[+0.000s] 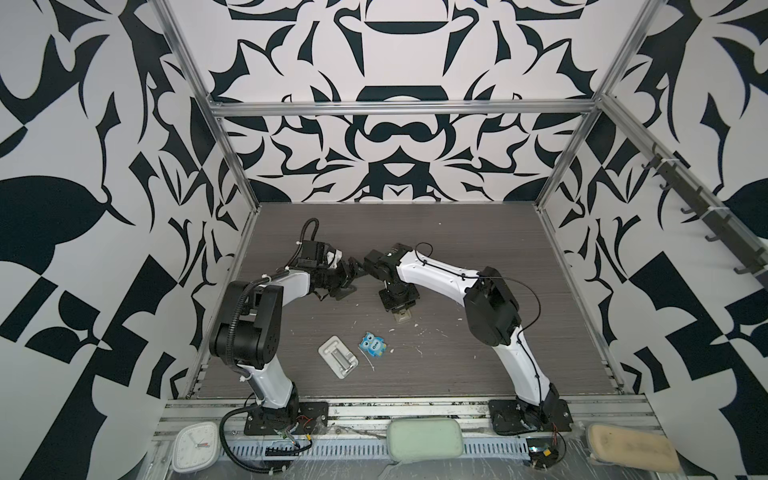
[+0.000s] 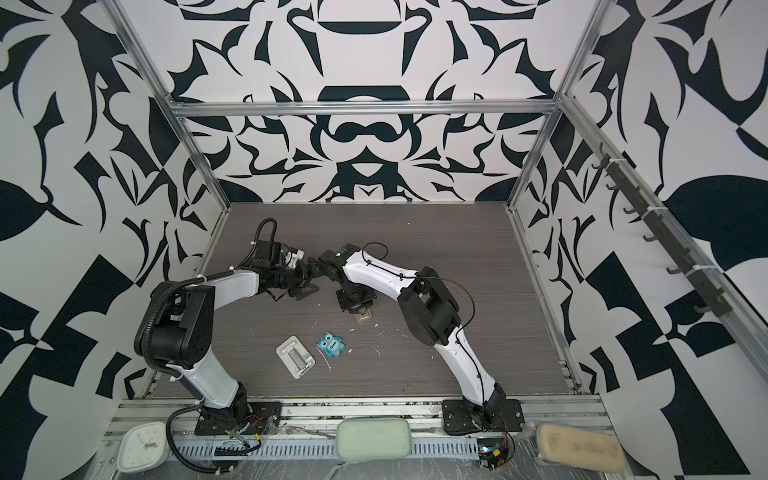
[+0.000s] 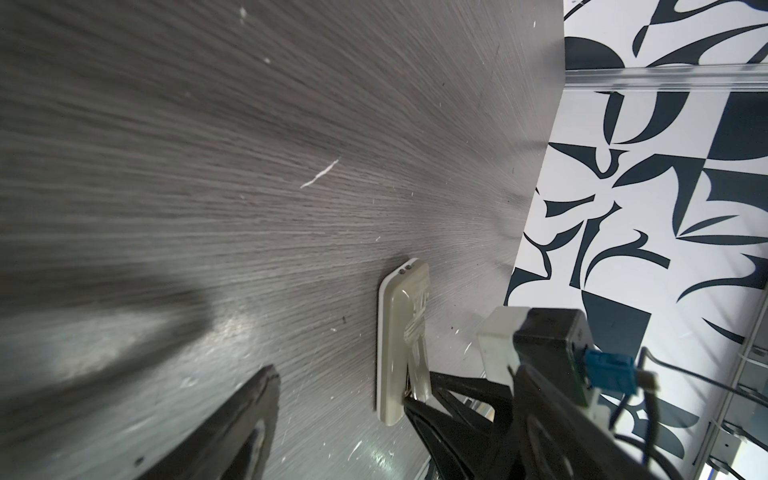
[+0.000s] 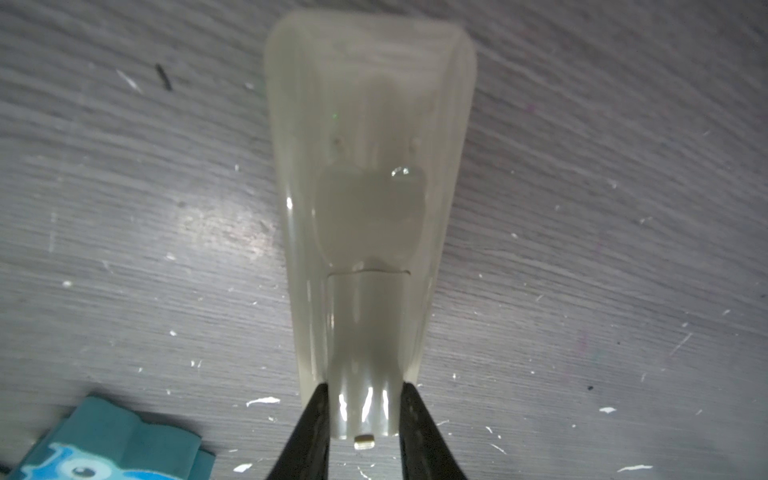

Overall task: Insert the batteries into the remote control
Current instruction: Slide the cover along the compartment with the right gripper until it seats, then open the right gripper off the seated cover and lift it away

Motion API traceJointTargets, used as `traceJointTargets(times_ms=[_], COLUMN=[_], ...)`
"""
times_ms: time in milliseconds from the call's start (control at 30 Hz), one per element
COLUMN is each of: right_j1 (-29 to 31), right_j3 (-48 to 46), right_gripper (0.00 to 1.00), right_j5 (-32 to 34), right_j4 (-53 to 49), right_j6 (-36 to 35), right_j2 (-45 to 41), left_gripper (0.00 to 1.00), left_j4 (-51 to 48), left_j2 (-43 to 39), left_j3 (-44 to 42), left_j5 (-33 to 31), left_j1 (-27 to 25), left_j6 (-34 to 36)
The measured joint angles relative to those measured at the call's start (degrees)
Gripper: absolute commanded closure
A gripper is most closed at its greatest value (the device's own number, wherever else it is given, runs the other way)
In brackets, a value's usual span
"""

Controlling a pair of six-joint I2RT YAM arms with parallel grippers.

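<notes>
- Both top views: the remote control [image 1: 404, 319] lies back-up near the middle of the desk [image 1: 498, 232]. The right gripper [image 1: 400, 311] stands straight down over its near end and hides most of it. The left gripper [image 1: 350, 281] hangs beside them toward the left edge, spread wide and empty. A white tray [image 1: 338, 356] and a blue owl [image 1: 372, 344] sit apart, toward the near edge. What look like batteries lie in the tray.
- Left wrist view: this shows the remote control [image 3: 397, 332] at full length, flat on the desk, with a right-arm finger [image 3: 419, 405] at its end. The left finger [image 3: 249, 419] is well clear of it, so nothing braces the body. Risk, as judged: any pull or push at that end would slide the whole remote control instead of moving the part gripped.
- Right wrist view: this alone shows the grip. The right gripper [image 4: 365, 388] is clamped on both sides of the battery cover [image 4: 365, 332], which appears to jut past the body's end. No gap shows at either fingertip [image 4: 320, 399]. The cover hides the bay, so whether batteries are inside cannot be told. Risks, as judged: the narrow, glossy cover could slip from the pinch or skew and jam. The blue owl [image 4: 104, 453] lies near enough to be struck.
</notes>
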Motion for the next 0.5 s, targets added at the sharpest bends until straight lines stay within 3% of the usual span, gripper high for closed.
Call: traceJointTargets(times_ms=[500], right_j1=[0.42], right_j3=[1.44], right_gripper=[0.54], right_j5=[1.75], right_j4=[-0.50], right_j6=[0.44], right_j2=[0.00], left_gripper=[0.10], left_j4=[0.04], left_j2=[-0.79], left_j3=[-0.72], left_j5=[0.07], left_j1=[0.00], left_j6=[-0.02])
